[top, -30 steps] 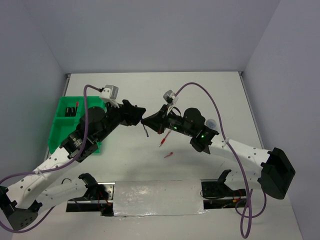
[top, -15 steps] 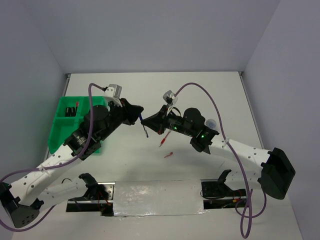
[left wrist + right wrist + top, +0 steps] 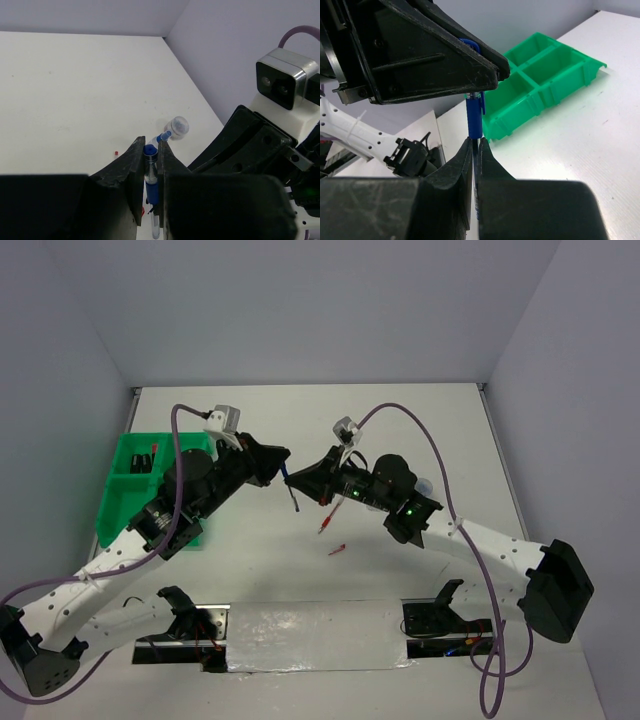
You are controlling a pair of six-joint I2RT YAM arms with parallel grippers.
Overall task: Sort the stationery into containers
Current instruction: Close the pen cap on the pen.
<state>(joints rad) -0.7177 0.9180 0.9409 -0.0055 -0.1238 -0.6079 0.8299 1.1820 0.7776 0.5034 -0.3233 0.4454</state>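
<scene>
Both wrist views showed the handover up close: the right pincer (image 3: 475, 150) was drawn narrow, its 2 fingers pressed against the lower barrel of the blue pen (image 3: 474, 117). The left pincer (image 3: 427, 55) clamped the same pen's upper end directly above it. The green tray (image 3: 540, 85) lay beyond and to the right of that pincer, its 3 compartments seen at an angle.

The left wrist view alone showed the pen's cap end poking out between the left fingers (image 3: 132, 167), and past them a tiny clear bottle (image 3: 176, 127) with a blue cap lying on the bench. From above, the 2 pincers met tip to tip over the middle of the bench, with the pen hanging below them.

The pen was thin, with a blue upper half, a blue clip and a pale lower barrel.

A red pen (image 3: 325, 523) and a small red piece (image 3: 337, 549) lay on the bench just nearside of the right pincer. The bench (image 3: 420, 420) was white and matte, closed in by plain pale lavender walls (image 3: 300, 310) on 3 sides.
</scene>
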